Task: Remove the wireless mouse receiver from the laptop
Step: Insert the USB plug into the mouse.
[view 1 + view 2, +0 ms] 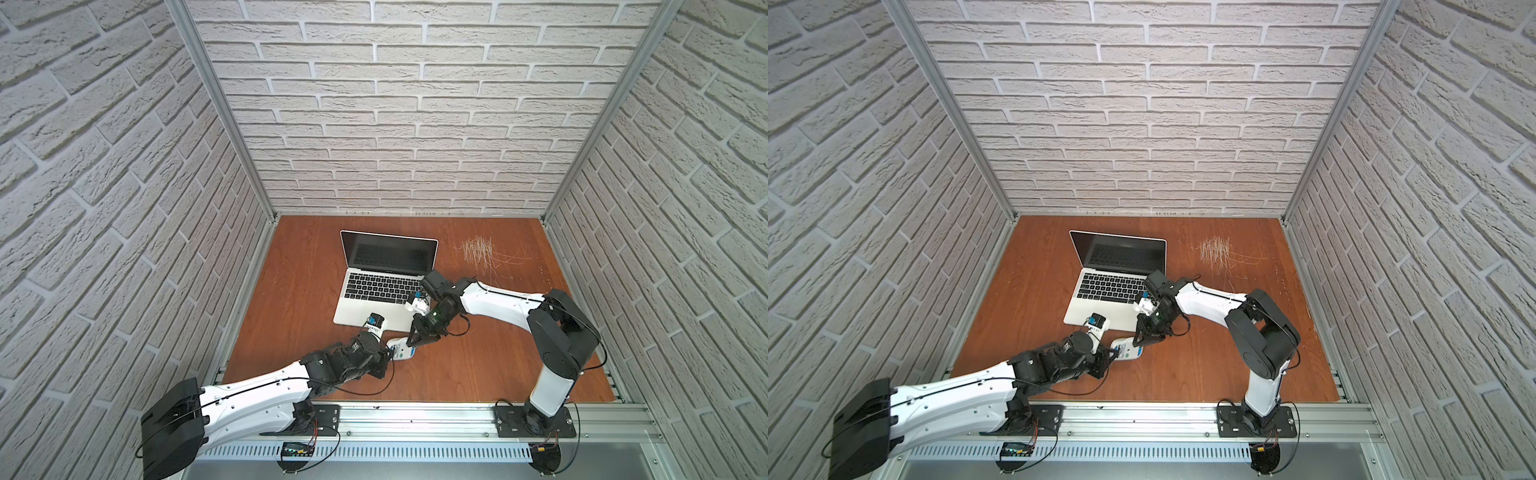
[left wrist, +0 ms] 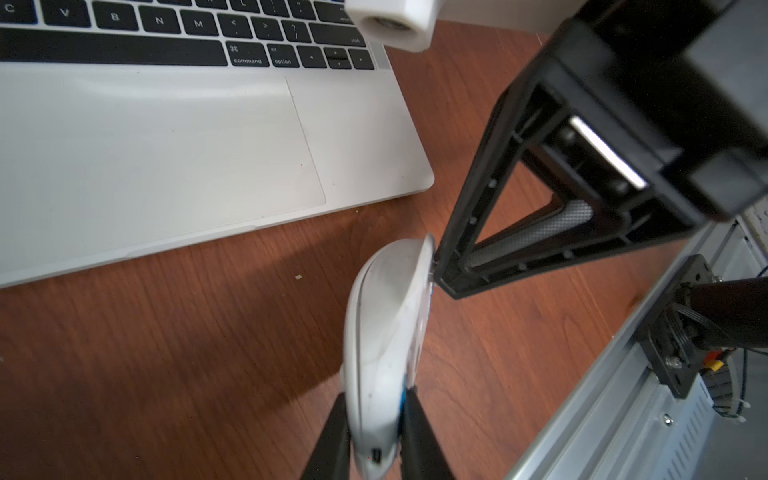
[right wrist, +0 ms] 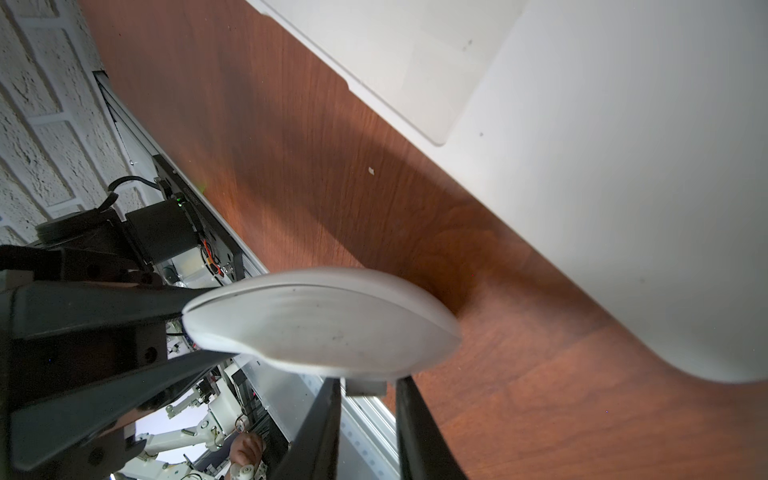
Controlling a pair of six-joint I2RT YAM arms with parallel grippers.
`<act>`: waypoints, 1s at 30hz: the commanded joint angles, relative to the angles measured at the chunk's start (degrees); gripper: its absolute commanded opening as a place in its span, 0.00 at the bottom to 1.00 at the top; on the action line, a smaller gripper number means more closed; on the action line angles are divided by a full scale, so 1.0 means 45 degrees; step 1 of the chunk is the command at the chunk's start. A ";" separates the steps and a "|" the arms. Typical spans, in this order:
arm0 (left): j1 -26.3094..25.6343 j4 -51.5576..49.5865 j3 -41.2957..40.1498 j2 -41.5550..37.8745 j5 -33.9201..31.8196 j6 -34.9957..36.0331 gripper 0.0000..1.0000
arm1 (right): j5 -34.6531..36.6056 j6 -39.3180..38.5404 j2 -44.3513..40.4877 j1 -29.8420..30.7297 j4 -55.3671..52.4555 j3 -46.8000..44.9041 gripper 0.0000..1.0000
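Though tiny and half hidden, the receiver [image 3: 365,388], as I take that grey stub to be, sits at the underside of the mouse [image 2: 382,332]. It lies just near of the near right corner of the laptop [image 1: 382,286] and clear of it. The left hand [image 2: 374,436] clamps the mouse on edge over the surface [image 1: 478,353]. The right hand [image 3: 368,419] is narrow, fingers either side of the receiver; whether it pinches, I cannot tell. The receiver looks light, rigid and slick, easily dropped: take its short flat sides squarely.
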 commanded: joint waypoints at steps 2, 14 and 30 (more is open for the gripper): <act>-0.0056 -0.0022 0.0013 -0.0091 0.0067 0.0206 0.00 | 0.0136 -0.0012 0.0011 -0.0084 0.0081 0.0305 0.30; -0.0051 0.0183 -0.0167 -0.0108 0.0063 -0.0356 0.00 | 0.0283 -0.0281 -0.0747 -0.0324 -0.0218 0.0271 0.47; 0.1378 -0.0318 -0.0470 -0.0446 0.1996 -0.3386 0.00 | 0.0760 0.0046 -0.3304 -0.1393 0.0415 -0.1492 0.56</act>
